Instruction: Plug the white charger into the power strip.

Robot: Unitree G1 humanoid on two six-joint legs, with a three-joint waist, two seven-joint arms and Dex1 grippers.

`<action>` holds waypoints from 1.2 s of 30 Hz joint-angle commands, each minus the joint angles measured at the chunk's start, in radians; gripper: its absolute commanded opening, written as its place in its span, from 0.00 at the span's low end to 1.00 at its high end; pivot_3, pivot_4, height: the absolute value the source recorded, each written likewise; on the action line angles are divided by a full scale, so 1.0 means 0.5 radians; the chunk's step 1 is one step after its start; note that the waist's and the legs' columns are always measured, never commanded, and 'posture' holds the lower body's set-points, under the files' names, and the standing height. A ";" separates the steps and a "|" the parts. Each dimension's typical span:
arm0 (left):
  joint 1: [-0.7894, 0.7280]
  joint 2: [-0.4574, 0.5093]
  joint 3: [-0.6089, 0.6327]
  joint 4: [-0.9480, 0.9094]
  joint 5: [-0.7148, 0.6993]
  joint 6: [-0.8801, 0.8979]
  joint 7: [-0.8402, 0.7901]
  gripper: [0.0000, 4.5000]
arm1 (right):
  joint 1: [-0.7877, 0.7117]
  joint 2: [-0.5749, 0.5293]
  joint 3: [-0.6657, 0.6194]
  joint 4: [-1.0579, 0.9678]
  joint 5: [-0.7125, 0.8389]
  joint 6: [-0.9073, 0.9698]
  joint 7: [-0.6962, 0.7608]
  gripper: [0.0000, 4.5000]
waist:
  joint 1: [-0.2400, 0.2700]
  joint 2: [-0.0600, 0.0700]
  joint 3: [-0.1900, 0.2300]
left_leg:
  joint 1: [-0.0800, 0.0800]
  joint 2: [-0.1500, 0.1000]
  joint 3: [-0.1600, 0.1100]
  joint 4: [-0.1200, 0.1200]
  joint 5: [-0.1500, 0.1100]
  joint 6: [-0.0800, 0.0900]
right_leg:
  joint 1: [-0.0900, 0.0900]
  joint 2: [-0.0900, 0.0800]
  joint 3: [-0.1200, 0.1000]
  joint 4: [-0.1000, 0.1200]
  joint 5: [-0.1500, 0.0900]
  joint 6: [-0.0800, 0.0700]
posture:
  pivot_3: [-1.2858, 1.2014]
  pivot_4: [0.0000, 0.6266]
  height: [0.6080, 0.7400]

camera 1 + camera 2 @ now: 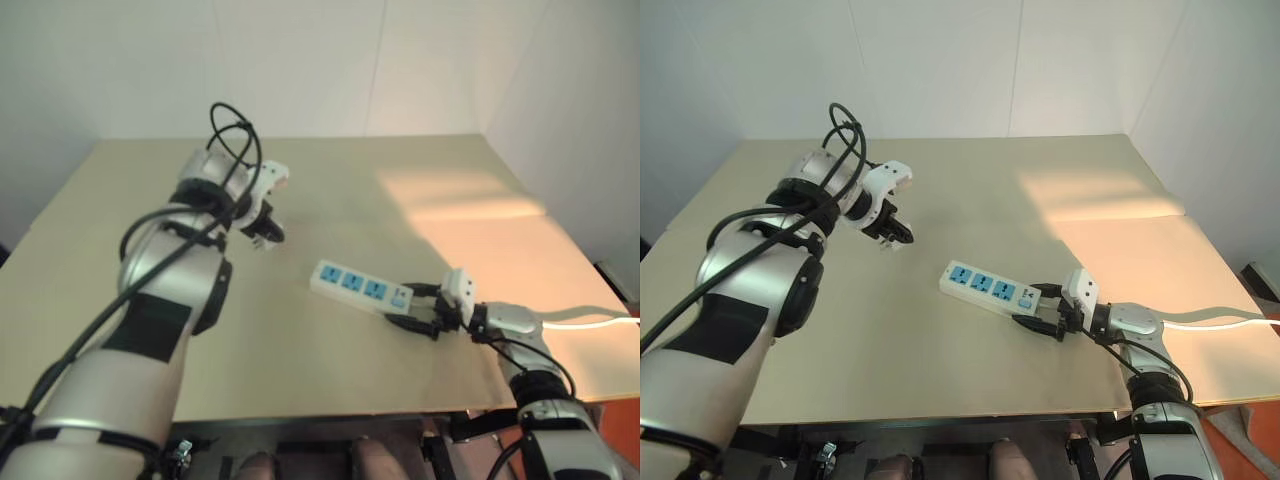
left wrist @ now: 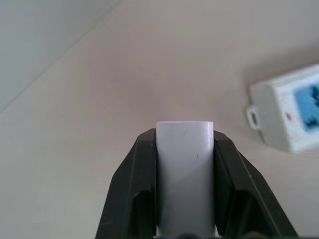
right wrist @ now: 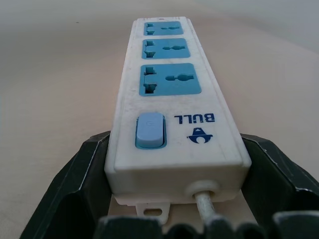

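Bare tan table (image 1: 970, 390), pale walls behind, sunlit patch on the far right part. One strip (image 1: 990, 288) flat near the table's middle-right, three blue sockets in a row, one pale blue switch (image 3: 149, 130) at its near end, thin cable (image 3: 203, 206) leaving that end. One charger (image 2: 185, 174), white, clamped between both fingers of left gripper (image 2: 185, 144), held above the table, well apart from the strip to its left and farther back. Open tabletop between charger and strip, nothing standing in that gap. Right gripper (image 3: 177, 164) at the strip's switch end, one black finger along each long side; both in contact with the sides, so gripped, not just bracketed. All three sockets vacant. Black cable loops (image 1: 232, 130) arching over the left wrist, clear of the strip. White cord (image 1: 1220, 320) trailing off the table's right edge. Left wrist view alone: charger's flat end face, plus the strip's far end with a small mounting tab. Right wrist view alone: switch, "BULL" logo, socket slot shapes. Head views alone: both arms and whole layout together.
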 commanded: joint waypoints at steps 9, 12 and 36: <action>0.875 0.205 -0.267 -1.375 -0.043 0.741 -0.067 0.23 | -0.005 0.070 0.064 0.130 -0.068 -0.028 -0.041 0.76 | -0.017 -0.001 -0.001 | 0.014 0.004 -0.001 -0.002 0.000 0.000 | 0.011 0.001 0.002 0.002 0.006 -0.011 | 0.52 0.24 1.00; 1.085 0.257 -0.222 -1.751 -0.123 0.853 0.033 0.23 | 0.015 0.055 0.061 0.121 -0.070 -0.042 -0.036 0.76 | -0.014 -0.001 -0.008 | 0.023 0.005 0.000 -0.004 -0.001 0.000 | 0.018 0.001 0.002 0.002 0.007 -0.012 | 0.52 0.24 1.00; 1.162 0.397 -0.122 -2.229 -0.802 1.341 0.583 1.00 | 0.003 0.014 0.092 0.168 -0.077 -0.075 -0.054 0.76 | -0.001 0.000 -0.019 | 0.044 0.004 -0.002 -0.006 -0.002 0.000 | 0.043 0.000 0.001 -0.008 -0.003 0.003 | 0.52 0.24 1.00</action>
